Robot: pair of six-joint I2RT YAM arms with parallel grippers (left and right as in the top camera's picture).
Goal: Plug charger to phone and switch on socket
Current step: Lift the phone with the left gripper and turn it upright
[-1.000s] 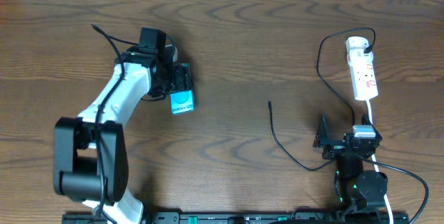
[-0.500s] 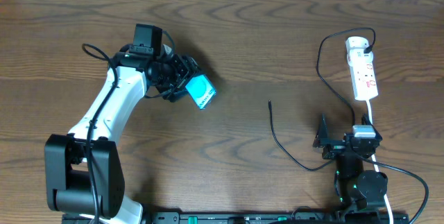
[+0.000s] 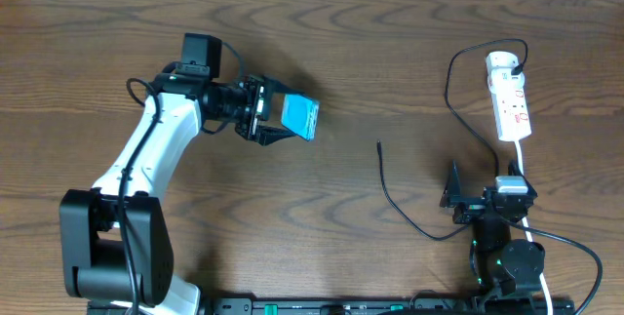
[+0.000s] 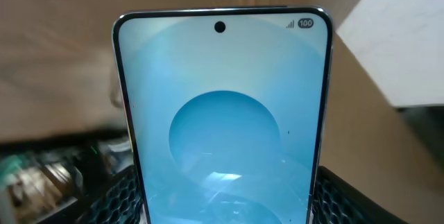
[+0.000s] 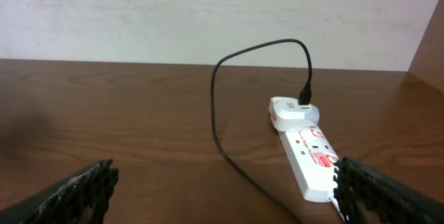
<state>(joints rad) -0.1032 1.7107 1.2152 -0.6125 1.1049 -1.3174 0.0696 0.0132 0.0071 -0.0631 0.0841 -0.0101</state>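
Observation:
My left gripper (image 3: pixel 280 120) is shut on the phone (image 3: pixel 300 117), a cyan-lit handset held above the table left of centre. In the left wrist view the phone (image 4: pixel 222 127) fills the frame, its edges pressed between the mesh fingers (image 4: pixel 347 197). The charger (image 3: pixel 390 198), a thin black cable, lies loose with its plug tip (image 3: pixel 378 143) at mid-table. Its other end is plugged into the socket (image 3: pixel 509 96), a white strip at the far right. My right gripper (image 3: pixel 485 193) stands open near the front edge, nothing between its fingers. The right wrist view shows the socket (image 5: pixel 309 151) and the charger (image 5: pixel 220 113) ahead.
The socket's thick white cord (image 3: pixel 522 174) runs down past my right arm to the table's front edge. A pale wall (image 5: pixel 208 16) borders the far side of the wooden table (image 3: pixel 341 42).
My left arm has swung the phone to the right, toward the table's middle, turning it as it went. The right arm and the cable have not moved.

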